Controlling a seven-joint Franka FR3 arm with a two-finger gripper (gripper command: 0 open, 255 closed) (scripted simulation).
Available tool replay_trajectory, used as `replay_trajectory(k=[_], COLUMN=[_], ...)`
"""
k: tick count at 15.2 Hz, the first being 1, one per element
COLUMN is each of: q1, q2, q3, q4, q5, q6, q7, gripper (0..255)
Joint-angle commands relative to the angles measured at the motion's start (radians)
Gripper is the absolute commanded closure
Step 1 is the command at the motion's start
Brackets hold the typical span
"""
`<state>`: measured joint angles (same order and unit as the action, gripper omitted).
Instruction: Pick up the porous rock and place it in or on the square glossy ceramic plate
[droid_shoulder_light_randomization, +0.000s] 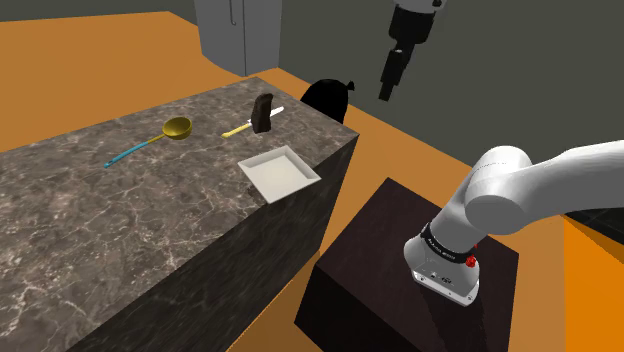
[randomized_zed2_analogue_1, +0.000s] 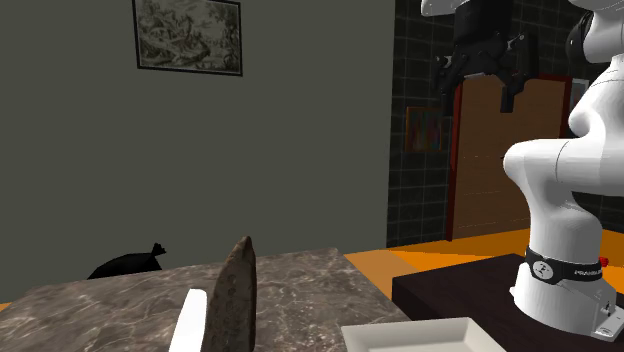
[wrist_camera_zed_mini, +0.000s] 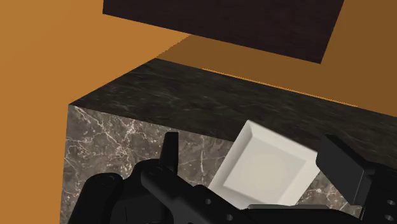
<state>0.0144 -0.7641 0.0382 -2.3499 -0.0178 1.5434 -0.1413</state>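
The all-black two-finger gripper (randomized_zed2_analogue_1: 477, 90) hangs high in the air, its fingers spread apart with nothing between them, well apart from the rock. The dark brown pitted rock (droid_shoulder_light_randomization: 263, 112) stands upright on the dark veined marble counter (droid_shoulder_light_randomization: 120, 220), near its far edge in the shoulder view, just beside a slim white-and-yellow utensil (droid_shoulder_light_randomization: 238, 130). The white square glossy plate (droid_shoulder_light_randomization: 280, 172) lies flat near the counter's edge facing the dark box stand (droid_shoulder_light_randomization: 400, 250), apart from the rock. A gold ladle with a blue handle (droid_shoulder_light_randomization: 176, 127) lies toward the shoulder view's left.

The plate (droid_shoulder_light_randomization: 280, 172) stands clear; a utensil (droid_shoulder_light_randomization: 238, 129) lies beside the rock (droid_shoulder_light_randomization: 263, 112).
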Motion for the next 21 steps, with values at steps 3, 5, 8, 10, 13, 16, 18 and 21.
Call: replay_trajectory(k=[3,5,8,10,13,16,18,21], q1=[-0.004,-0.008,-0.014,-0.018,-0.023,-0.028,-0.031,-0.034], q2=[0.06,0.122,0.221,0.289,0.393,0.5,0.571,0.68], q3=[0.005,0.009,0.015,0.019,0.023,0.026,0.027,0.028], q4=[0.004,0.014,0.04,0.064,0.11,0.167,0.212,0.289], q5=[0.008,0.016,0.025,0.03,0.035,0.039,0.041,0.042], q6=[0.065,0.127,0.215,0.269,0.343,0.407,0.444,0.49], q7=[0.019,0.037,0.063,0.08,0.105,0.128,0.143,0.165], gripper=[0,0,0,0,0,0,0,0])
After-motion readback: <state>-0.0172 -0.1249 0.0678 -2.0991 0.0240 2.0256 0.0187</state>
